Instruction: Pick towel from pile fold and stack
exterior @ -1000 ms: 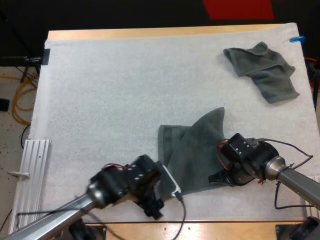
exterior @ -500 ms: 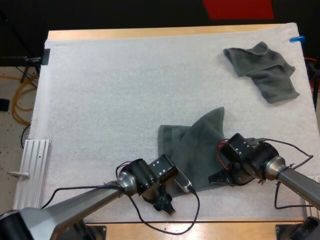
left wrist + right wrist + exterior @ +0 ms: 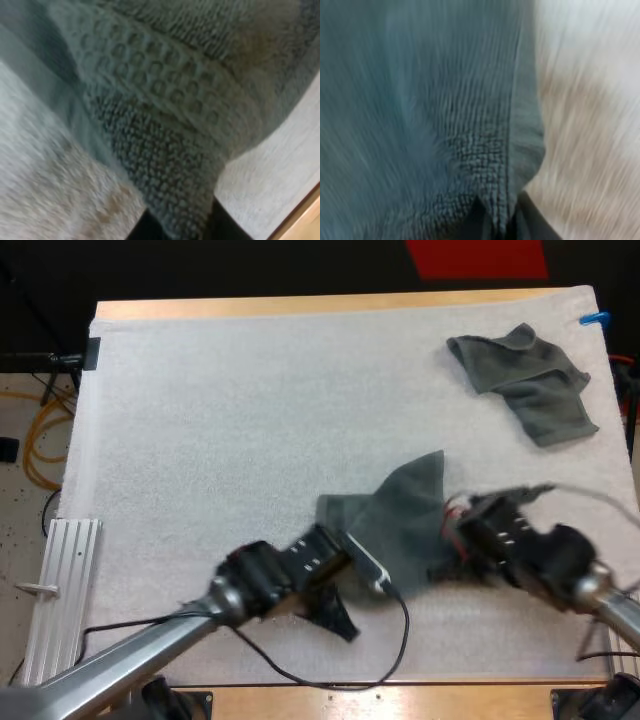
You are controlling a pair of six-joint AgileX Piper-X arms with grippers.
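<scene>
high view: towel (image 3: 400, 525) | L gripper (image 3: 180, 227) pinches near corner | R gripper (image 3: 499, 220) pinches edge

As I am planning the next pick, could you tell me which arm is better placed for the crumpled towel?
Probably the right: the right gripper is on the crumpled towel's side; the left gripper is farther. Both pinch the other towel.

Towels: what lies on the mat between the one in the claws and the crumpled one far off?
Nothing. In the high view, the white mat is bare between the held towel and the crumpled towel.
</scene>
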